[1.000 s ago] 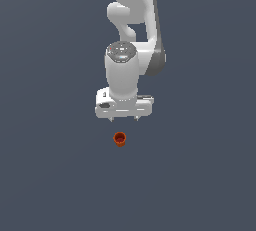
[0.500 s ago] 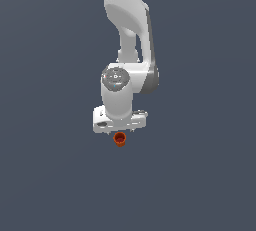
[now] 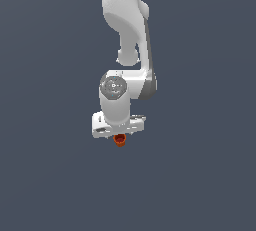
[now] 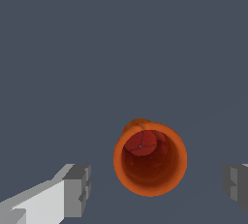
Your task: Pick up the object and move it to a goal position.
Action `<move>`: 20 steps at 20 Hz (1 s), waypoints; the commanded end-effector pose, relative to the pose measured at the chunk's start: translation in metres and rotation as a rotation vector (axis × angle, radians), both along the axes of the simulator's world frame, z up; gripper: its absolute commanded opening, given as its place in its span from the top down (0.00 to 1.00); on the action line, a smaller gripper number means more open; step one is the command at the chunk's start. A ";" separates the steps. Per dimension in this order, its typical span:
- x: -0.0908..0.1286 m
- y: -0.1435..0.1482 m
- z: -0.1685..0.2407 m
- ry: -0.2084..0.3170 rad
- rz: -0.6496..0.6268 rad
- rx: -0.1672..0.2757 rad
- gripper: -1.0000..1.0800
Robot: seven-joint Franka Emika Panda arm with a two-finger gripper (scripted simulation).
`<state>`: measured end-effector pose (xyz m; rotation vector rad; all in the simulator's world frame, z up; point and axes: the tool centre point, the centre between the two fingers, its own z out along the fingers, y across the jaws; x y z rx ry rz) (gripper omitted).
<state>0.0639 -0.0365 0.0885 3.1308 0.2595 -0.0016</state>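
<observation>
The object is a tiny orange-red cup (image 3: 119,140) with a darker hollow top, standing on the flat grey floor. In the exterior view the white gripper (image 3: 119,134) hangs right over it and hides its upper part. In the wrist view the cup (image 4: 150,159) sits upright between the two grey fingertips (image 4: 77,190), with a clear gap on each side. The gripper (image 4: 157,186) is open and holds nothing.
The plain grey floor (image 3: 50,175) lies all around the cup. The white arm (image 3: 127,35) rises from the gripper toward the top of the exterior view. No other objects show.
The arm has come down toward the cup. The gripper, which hung well above the cup a second ago, now straddles it. The cup has not moved.
</observation>
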 end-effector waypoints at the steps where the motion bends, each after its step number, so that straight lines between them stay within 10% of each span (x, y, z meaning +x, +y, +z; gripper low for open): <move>1: 0.000 0.000 -0.001 0.000 0.000 0.000 0.04; 17: 0.001 0.000 -0.050 -0.001 0.003 0.000 0.04; 18: 0.001 0.000 -0.050 -0.001 0.003 0.000 1.00; 20: 0.001 0.000 -0.050 -0.001 0.003 0.000 1.00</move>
